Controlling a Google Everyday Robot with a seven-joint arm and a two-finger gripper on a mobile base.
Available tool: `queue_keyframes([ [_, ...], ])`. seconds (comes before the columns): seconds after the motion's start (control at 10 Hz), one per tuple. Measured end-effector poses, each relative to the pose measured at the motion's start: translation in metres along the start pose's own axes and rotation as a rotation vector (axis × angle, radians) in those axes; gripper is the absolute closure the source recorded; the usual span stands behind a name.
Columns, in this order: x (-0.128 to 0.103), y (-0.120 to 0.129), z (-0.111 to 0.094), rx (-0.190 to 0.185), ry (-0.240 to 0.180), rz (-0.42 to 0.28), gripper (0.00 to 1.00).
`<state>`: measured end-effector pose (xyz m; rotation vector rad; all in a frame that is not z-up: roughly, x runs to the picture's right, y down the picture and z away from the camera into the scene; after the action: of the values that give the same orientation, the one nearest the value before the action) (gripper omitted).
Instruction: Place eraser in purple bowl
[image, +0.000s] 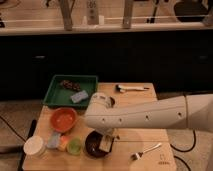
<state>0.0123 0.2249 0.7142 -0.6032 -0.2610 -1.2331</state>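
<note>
Hand x1 over 1 purple bowl, grip unclear; 1 orange bowl, 1 fork.

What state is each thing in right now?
hand: low over the purple bowl, at the eraser.
eraser: at the bowl's right part, under the hand.
purple bowl: upright on the table.
orange bowl: upright, looks empty.
green tray: holds a grey-blue block.

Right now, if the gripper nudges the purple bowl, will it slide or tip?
Likely slides, not tips: the purple bowl looks low and wide on the table. Its glossy finish suggests a hard, slippery surface. The gripper hangs over its rim.
</note>
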Motion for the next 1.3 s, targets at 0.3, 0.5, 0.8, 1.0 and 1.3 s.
queue_keyframes([
  [0.3, -0.0003, 0.0010, 0.0002, 0.004, -0.003, -0.011, 0.70],
  [0.5, -0.0007, 0.0013, -0.0002, 0.008, -0.004, -0.027, 0.70],
  [0.8, -0.0018, 0.0003, -0.0010, 0.011, -0.008, -0.036, 0.70],
  [1.0, -0.0018, 0.0004, -0.0014, 0.014, -0.010, -0.044, 0.70],
  [1.3, -0.0022, 0.0007, -0.0021, 0.018, -0.014, -0.054, 0.70],
])
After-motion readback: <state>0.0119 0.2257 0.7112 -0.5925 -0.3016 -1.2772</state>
